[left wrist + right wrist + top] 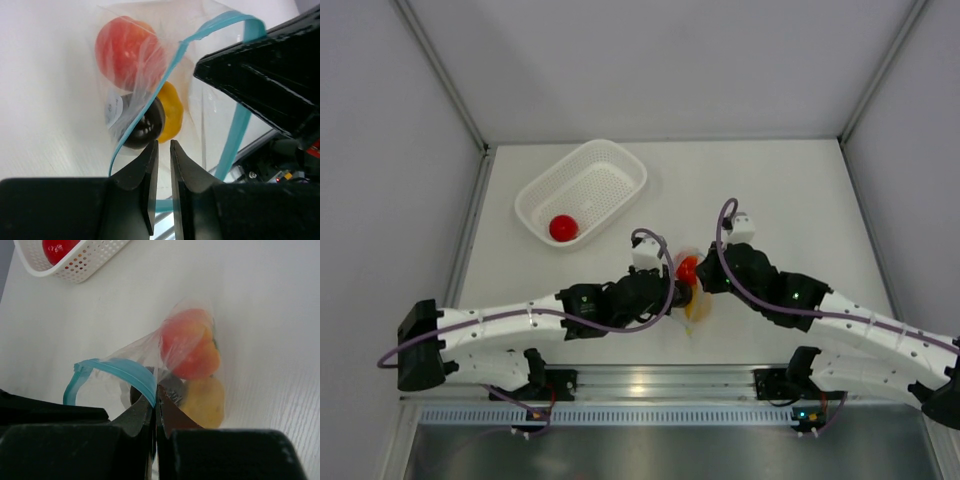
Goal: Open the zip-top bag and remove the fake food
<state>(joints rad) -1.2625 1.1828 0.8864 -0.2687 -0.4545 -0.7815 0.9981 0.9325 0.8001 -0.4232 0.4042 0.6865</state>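
The clear zip-top bag [694, 318] is held by my right gripper near the table's front middle. Its light blue zip strip [220, 22] is parted into an open loop, which also shows in the right wrist view [120, 369]. Inside lie the orange-red tomato [127, 50], the yellow-orange piece [172, 107] and the dark grey-black piece [142, 129]. My left gripper [164, 142] is part open at the bag's mouth, holding nothing. My right gripper [155, 390] is shut on one lip at the strip. The shiny red ball [563, 228] lies in the white basket.
The white perforated basket [610, 165] stands at the back left, and its rim shows in the right wrist view [85, 267]. Grey walls close in the table on three sides. The aluminium rail with the arm bases [650, 382] runs along the near edge.
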